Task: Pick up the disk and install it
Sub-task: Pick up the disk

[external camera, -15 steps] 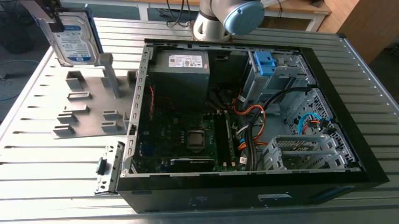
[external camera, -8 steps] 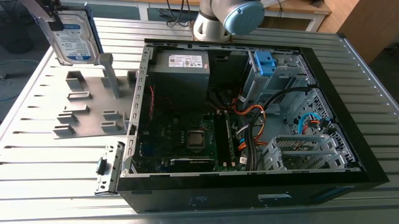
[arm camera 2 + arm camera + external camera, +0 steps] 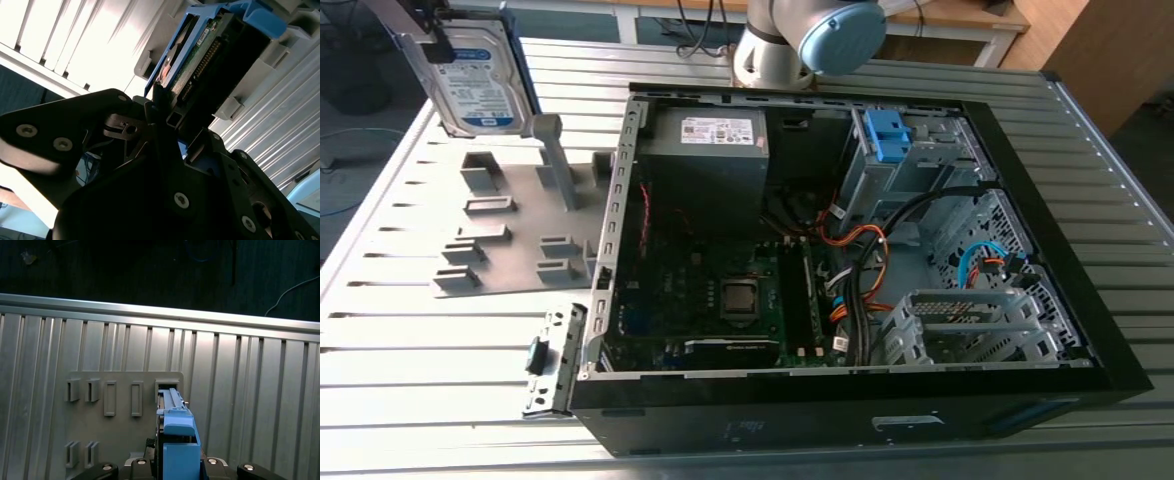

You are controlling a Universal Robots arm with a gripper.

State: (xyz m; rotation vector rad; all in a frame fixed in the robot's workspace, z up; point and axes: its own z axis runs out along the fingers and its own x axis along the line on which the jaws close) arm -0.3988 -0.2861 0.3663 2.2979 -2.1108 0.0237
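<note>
Your gripper [image 3: 175,127] was clamped shut on the disk [image 3: 474,75]. Disk hung upright, long axis running straight from the jaws toward the grey fixture plate [image 3: 507,245]. Open computer case [image 3: 854,250] lay well off toward the exterior view's right.

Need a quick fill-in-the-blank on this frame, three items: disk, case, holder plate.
1. The tool is shut on the disk, whose plastic bracket is ___ in colour.
2. The disk is on the exterior view's ___ of the open computer case.
3. The grey holder plate lies outside the case on the ribbed metal ___.

Missing words: blue; left; table.
</note>
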